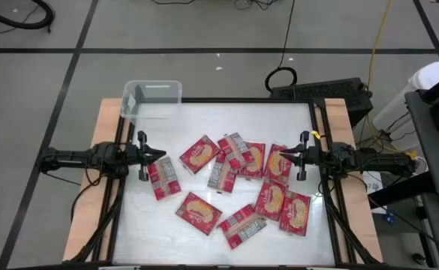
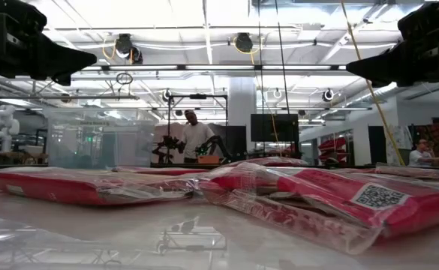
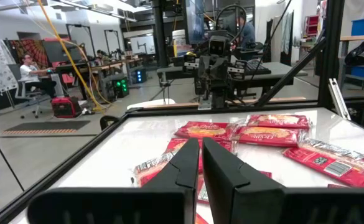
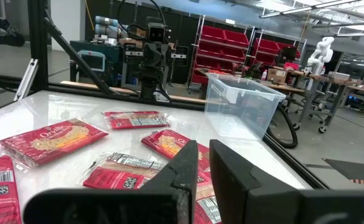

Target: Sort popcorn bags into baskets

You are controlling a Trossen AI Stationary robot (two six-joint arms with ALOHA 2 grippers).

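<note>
Several red popcorn bags (image 1: 227, 184) lie flat in a loose heap across the middle of the white table, some overlapping. They also show in the low view as bags (image 2: 91, 186). Some show the popcorn picture, others the printed face. The clear bin (image 1: 153, 98) stands at the table's far left corner, and the bin (image 4: 241, 102) looks empty. My left gripper (image 1: 161, 155) hovers shut at the heap's left edge, fingers (image 3: 191, 163) level and pointing right. My right gripper (image 1: 281, 156) hovers shut at the heap's right edge, above a bag (image 1: 278, 166), pointing left.
Black frame rails (image 1: 326, 150) and wooden strips run along the table's left and right sides. Bare white tabletop (image 1: 242, 120) lies between the bin and the heap, and at the near left corner (image 1: 140, 225). A person (image 2: 195, 139) stands in the room beyond.
</note>
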